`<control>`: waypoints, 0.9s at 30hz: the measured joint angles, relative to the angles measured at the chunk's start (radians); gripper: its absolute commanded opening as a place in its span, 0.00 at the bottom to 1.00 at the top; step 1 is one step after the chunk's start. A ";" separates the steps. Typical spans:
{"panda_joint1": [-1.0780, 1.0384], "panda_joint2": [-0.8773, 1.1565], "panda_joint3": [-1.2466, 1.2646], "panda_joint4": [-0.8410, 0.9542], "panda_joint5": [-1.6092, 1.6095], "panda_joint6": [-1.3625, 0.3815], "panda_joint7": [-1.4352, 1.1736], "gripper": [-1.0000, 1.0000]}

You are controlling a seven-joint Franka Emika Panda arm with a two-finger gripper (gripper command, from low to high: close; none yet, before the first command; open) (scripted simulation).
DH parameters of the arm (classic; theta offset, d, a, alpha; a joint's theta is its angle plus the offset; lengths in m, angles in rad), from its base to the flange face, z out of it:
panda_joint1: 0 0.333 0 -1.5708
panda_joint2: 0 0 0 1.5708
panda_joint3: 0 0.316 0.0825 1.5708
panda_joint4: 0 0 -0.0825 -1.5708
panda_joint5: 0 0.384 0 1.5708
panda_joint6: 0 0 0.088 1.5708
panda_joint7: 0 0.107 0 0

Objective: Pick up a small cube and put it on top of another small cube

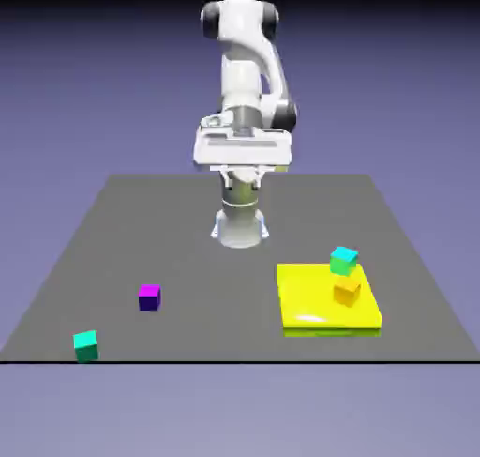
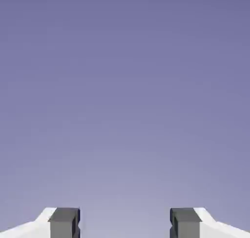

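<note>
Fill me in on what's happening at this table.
A white robot arm has its claw open with nothing in it, held up over the far end of the table. No cube is being handled. The green-teal cube lies near the front edge, the purple cube close by. On the yellow slab are an orange cube and a cyan one. Nothing is stacked on the purple or green-teal cube.

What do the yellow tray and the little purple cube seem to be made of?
The yellow tray looks like glossy plastic: pale highlights show on its bright surface, though painted metal is possible. The purple cube seems smooth, perhaps plastic or painted wood; its flat, even colour shows no grain, so I can't say which.
</note>
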 measured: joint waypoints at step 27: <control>-0.181 0.979 -0.250 0.856 0.006 -0.644 -0.608 0.50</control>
